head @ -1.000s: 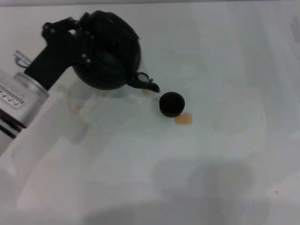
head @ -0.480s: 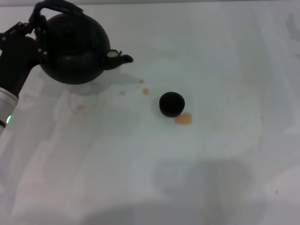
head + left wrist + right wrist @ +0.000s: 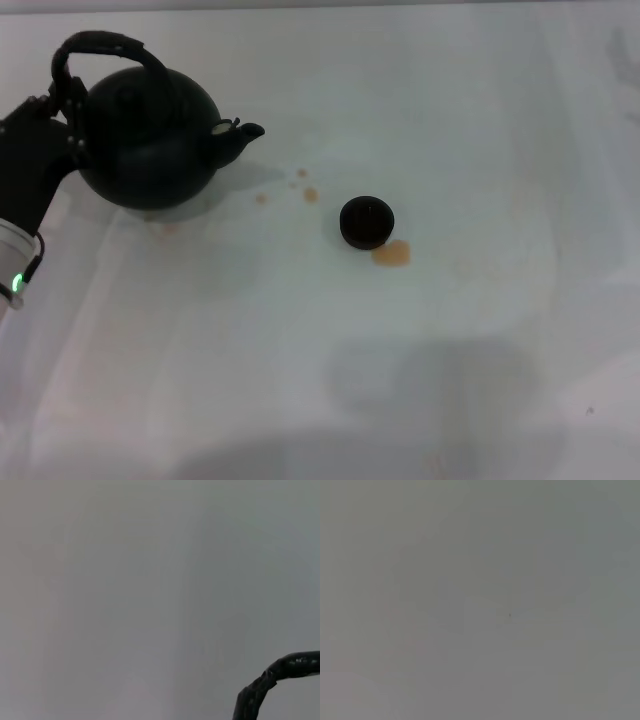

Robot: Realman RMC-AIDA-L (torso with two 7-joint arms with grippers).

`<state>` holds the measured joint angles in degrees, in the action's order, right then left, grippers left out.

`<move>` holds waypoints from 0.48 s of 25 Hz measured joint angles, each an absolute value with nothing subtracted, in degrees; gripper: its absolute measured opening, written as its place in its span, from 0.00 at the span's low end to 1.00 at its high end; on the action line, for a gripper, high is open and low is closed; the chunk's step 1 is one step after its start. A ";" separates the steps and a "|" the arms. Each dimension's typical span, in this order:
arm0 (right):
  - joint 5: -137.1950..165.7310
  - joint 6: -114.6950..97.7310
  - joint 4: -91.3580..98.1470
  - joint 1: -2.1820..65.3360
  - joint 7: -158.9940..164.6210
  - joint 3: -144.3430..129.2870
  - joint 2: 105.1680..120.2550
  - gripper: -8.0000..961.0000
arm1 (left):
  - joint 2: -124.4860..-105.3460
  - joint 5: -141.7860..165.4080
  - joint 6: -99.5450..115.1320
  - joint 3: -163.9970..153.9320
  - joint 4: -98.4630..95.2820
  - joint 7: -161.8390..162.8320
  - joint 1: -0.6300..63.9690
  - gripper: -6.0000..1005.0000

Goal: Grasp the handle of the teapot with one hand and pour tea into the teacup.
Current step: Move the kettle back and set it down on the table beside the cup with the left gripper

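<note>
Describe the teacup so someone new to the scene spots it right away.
Start at the big black teapot at the far left of the white table, next to the left gripper. Follow its spout rightward, past a few small amber drips. The teacup is the small round dark handleless cup standing alone, apart from the teapot, with an amber spill at its near-right edge.

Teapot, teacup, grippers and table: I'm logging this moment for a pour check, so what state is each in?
teapot: upright, lid on, spout toward the teacup, apart from it.
handle: raised in an arch over the lid.
teacup: upright on the table, contents not discernible.
left gripper: at the teapot's left side by the handle's base.
right gripper: not in view.
table: several tea-coloured spots, the largest beside the teacup.
</note>
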<state>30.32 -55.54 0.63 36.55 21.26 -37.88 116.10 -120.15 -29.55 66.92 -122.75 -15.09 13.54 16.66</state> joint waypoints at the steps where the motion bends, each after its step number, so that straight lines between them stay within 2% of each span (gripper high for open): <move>1: 30.32 -55.54 0.64 36.59 21.27 -37.88 116.11 0.86 | -120.15 -31.39 66.62 -124.15 -15.21 13.89 16.63 0.11; 12: 30.32 -55.53 0.15 37.82 21.34 -37.88 116.20 0.86 | -119.99 -35.24 63.80 -128.01 -15.29 14.57 17.04 0.11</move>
<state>30.32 -55.53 0.15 37.82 21.34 -37.88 116.20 -119.99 -35.24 63.80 -128.01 -15.29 14.57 17.04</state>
